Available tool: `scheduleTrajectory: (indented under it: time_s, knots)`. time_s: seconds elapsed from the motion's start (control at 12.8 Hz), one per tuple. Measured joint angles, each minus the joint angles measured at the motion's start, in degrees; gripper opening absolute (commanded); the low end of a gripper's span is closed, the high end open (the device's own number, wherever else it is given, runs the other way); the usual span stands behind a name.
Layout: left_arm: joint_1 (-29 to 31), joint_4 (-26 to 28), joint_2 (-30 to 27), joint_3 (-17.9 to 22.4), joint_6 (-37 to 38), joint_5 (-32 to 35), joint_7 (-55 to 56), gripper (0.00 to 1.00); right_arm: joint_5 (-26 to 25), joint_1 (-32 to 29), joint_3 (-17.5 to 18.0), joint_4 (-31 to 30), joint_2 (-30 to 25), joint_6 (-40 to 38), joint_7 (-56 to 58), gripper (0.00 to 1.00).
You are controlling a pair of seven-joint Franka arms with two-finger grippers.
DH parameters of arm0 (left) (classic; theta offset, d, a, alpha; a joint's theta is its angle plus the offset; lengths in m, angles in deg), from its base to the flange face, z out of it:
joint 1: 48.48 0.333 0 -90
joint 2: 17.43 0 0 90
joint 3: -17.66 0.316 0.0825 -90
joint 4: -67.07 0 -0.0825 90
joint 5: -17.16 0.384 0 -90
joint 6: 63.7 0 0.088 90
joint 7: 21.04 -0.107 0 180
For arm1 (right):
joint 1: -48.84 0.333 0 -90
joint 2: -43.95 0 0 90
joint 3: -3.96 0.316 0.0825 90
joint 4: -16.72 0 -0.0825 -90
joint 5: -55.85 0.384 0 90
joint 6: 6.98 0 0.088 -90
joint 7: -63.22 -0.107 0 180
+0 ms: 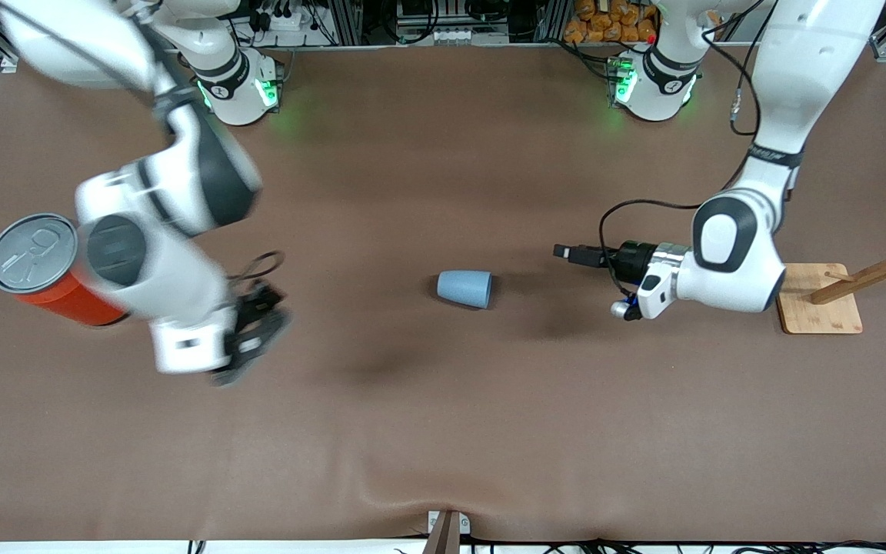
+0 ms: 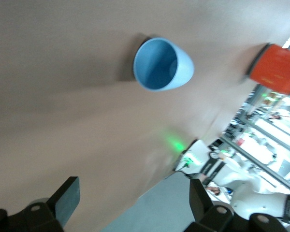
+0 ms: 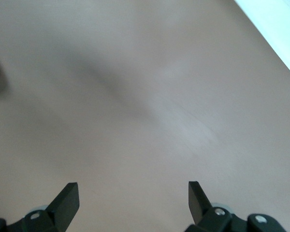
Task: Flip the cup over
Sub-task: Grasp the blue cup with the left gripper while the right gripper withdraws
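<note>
The cup [image 1: 464, 288] lay on its side near the middle of the table [image 1: 443, 431], its long axis along the table's length, mouth toward the left arm's end. The left gripper [image 1: 566, 252] hovered over the table beside that mouth, fingers [image 2: 67, 198] spread and empty. The right gripper [image 1: 254, 338] hung open toward the right arm's end, near the orange can [image 1: 47, 269].

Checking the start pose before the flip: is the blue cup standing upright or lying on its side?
On its side: the cup lies on the table, its open mouth facing the left tool. It looks empty inside.
</note>
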Motion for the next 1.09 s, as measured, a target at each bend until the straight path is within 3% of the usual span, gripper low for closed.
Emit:
scheduleTrajectory:
  time_s: [0.16, 0.31, 0.62, 0.78, 0.86, 1.09]
  knots:
    - [-1.0, -0.2, 2.9, -0.1, -0.7, -5.8, -5.0, 1.0, 0.1, -2.5, -0.5, 0.6, -1.8, -0.1, -0.5, 1.0]
    - [-2.5, -1.3, 5.1, -0.2, -2.4, -9.7, -7.6, 1.0, 0.8, -2.4, -3.8, 0.8, -6.4, -2.4, -5.5, 1.0]
    - [-6.8, -3.5, 7.1, -0.3, -7.4, -14.8, -9.6, 1.0, 4.0, -2.5, -8.0, 0.6, -13.9, -13.4, -33.1, 1.0]
    - [-7.6, -4.8, 8.9, -0.3, -8.3, -16.2, -12.8, 0.88, 4.1, -2.3, -8.9, -0.2, -16.0, -15.8, -49.1, 1.0]
    - [-7.6, -5.7, 9.8, -0.3, -8.3, -16.2, -13.7, 0.82, 4.6, -2.2, -10.6, -1.4, -17.5, -16.7, -52.8, 1.0]
    - [-8.0, -7.2, 11.1, -0.3, -10.1, -16.8, -14.2, 0.81, 10.8, -2.2, -18.1, -11.8, -26.6, -13.1, -53.9, 1.0]
